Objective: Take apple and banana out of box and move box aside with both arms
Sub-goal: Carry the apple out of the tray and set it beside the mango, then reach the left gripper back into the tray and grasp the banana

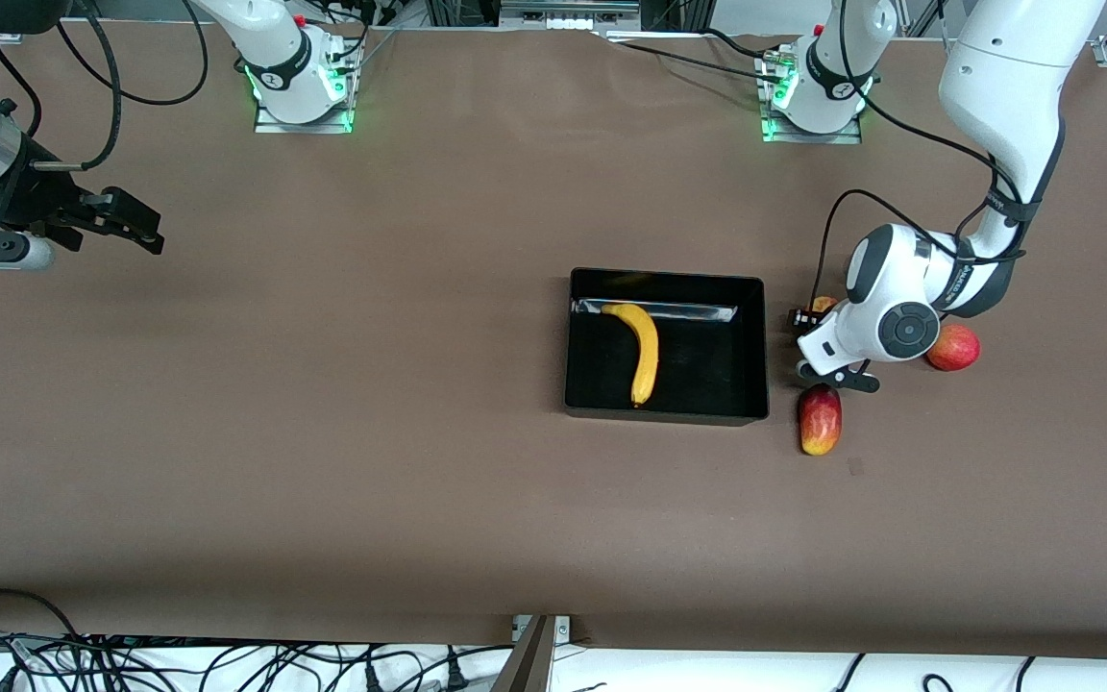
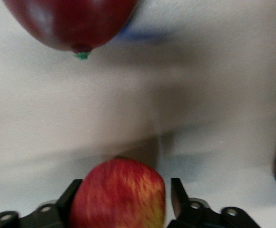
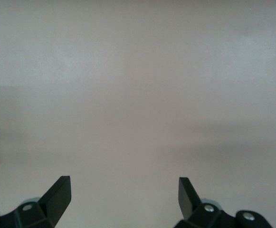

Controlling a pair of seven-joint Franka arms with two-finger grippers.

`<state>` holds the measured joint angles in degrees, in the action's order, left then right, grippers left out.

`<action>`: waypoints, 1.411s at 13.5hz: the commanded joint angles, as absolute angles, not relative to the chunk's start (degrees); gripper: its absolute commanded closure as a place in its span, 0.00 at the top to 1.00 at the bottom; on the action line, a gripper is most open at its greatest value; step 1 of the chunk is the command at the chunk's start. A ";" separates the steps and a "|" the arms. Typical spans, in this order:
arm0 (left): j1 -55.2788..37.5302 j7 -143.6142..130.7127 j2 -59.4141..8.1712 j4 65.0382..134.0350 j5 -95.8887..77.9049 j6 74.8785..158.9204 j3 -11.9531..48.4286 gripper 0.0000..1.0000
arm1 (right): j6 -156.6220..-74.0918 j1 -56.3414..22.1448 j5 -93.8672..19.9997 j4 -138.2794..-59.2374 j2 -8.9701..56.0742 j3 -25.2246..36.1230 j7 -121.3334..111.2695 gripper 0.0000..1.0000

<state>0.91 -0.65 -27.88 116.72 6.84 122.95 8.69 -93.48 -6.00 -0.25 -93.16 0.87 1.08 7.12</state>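
The yellow banana [image 1: 643, 350] lies in the black box [image 1: 750, 346] at mid table. The small red apple with a yellowish patch [image 1: 824, 305] sits on the table beside the box, toward the left arm's end. My left gripper [image 1: 815, 325] is down around it. In the left wrist view the apple [image 2: 118, 194] sits between the fingers of my left gripper [image 2: 126, 183]; one finger touches it and the other [image 2: 177, 195] stands a little off it. My right gripper [image 1: 135, 229] is open and empty over bare table at the right arm's end; it also shows in the right wrist view [image 3: 123, 192].
The oblong red-and-yellow mango [image 1: 820, 420] lies nearer the front camera than the left gripper, and shows in the left wrist view [image 2: 73, 23]. The larger pinkish-red apple [image 1: 953, 347] sits beside the left arm's wrist. Cables run along the table's near edge.
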 commanded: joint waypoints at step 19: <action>-19.69 -32.69 -42.62 90.44 2.11 123.04 15.73 1.00 | -92.90 -5.80 0.18 -92.37 0.97 0.79 6.94 1.00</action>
<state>-18.58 -31.21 -41.49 91.81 0.16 122.91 16.37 -93.48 -6.00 -0.25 -93.13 0.88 1.08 7.12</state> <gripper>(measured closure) 0.000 0.000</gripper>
